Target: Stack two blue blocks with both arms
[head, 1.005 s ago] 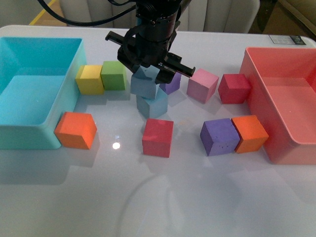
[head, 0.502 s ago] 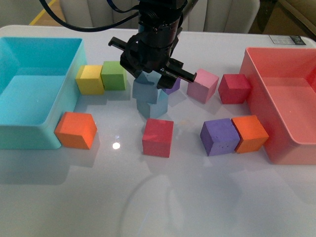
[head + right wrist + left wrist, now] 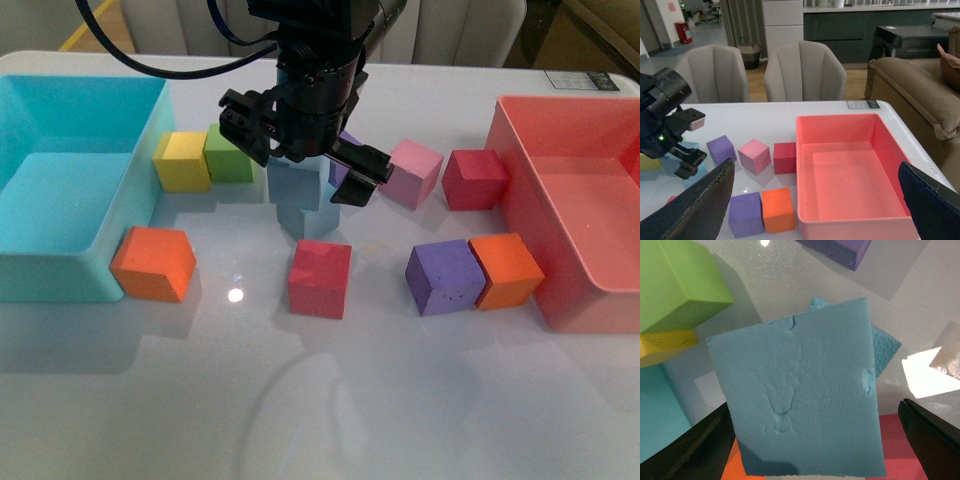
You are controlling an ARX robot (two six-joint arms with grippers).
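Observation:
Two sky-blue blocks stand stacked at the table's middle back: the upper blue block (image 3: 296, 184) rests, slightly twisted, on the lower blue block (image 3: 312, 218). My left gripper (image 3: 298, 158) hovers just over the stack, open, its fingers (image 3: 240, 128) spread wide to either side and clear of the block. In the left wrist view the upper block (image 3: 800, 395) fills the middle and a corner of the lower block (image 3: 886, 347) peeks out behind it. My right gripper (image 3: 815, 200) is open and empty, high over the table's right side; it does not show in the front view.
A turquoise bin (image 3: 60, 272) stands left and a pink-red bin (image 3: 515, 200) right. Around the stack lie yellow (image 3: 181, 160), green (image 3: 230, 152), orange (image 3: 152, 263), red (image 3: 320, 278), purple (image 3: 444, 276), orange (image 3: 506, 270), pink (image 3: 411, 172) and red (image 3: 474, 178) cubes.
My left gripper lowered the upper blue block onto the lower one, then spread its jaws and let it go. The block now stands free on the stack.

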